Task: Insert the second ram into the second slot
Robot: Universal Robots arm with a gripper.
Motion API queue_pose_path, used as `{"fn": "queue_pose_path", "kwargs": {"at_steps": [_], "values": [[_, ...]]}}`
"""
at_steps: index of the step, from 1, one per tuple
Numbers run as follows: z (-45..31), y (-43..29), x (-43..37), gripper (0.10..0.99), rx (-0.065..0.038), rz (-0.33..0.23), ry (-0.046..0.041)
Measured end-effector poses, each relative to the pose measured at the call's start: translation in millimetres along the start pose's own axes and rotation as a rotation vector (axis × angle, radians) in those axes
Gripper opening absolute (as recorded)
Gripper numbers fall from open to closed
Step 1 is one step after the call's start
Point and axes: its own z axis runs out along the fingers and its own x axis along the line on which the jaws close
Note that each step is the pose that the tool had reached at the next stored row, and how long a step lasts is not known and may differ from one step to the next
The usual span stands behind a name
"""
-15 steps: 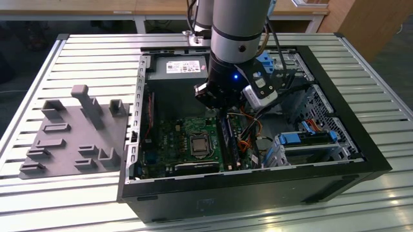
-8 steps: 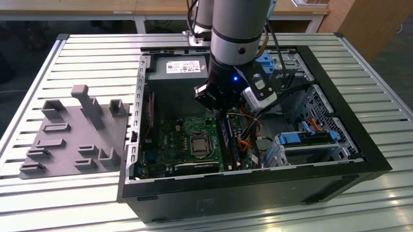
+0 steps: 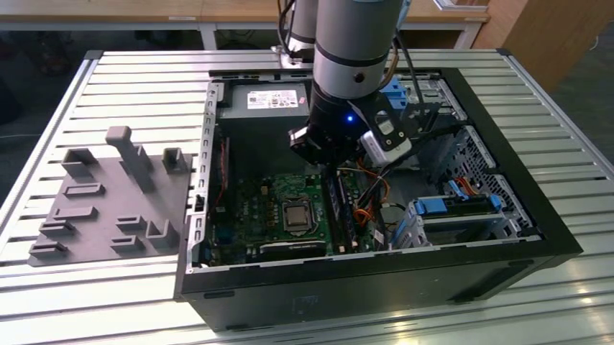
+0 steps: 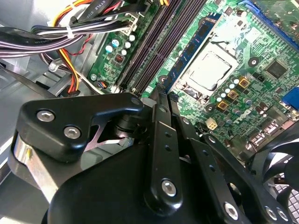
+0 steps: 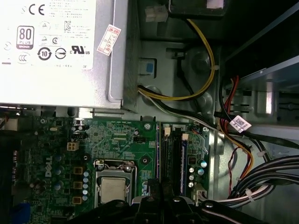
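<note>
The open computer case (image 3: 499,244) holds the green motherboard (image 4: 261,56), with a row of long black slots (image 4: 149,46) beside the CPU socket (image 4: 210,70). A dark-blue ram strip (image 4: 194,46) stands on edge in that row, and its blue edge also shows in the first wrist view (image 5: 183,156). I cannot tell which slot it sits in. My gripper (image 4: 164,93) is lowered into the case at one end of the slots (image 3: 338,215), its fingers drawn together. Its tips are right at the end of the blue strip; whether they touch it is unclear.
The silver power supply (image 5: 56,46) sits at the case's far end. Bundled cables (image 4: 84,28) run along the slots' outer side. Bright-blue drive-bay clips (image 3: 398,93) and metal drive cages (image 3: 451,208) fill the exterior view's right. A grey fixture block (image 3: 106,208) lies on the slatted table at the exterior view's left.
</note>
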Motion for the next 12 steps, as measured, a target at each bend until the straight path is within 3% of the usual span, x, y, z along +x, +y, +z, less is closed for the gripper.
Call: {"fn": "queue_pose_path", "kwargs": {"at_steps": [2,6,12], "values": [[1.9,-0.9,0.1,0.133,0.000,0.001,0.0000],[2.5,-9.4,0.3,0.133,0.000,0.005,-0.0002],[3.4,-10.1,0.4,0.133,0.000,0.006,-0.0002]]}}
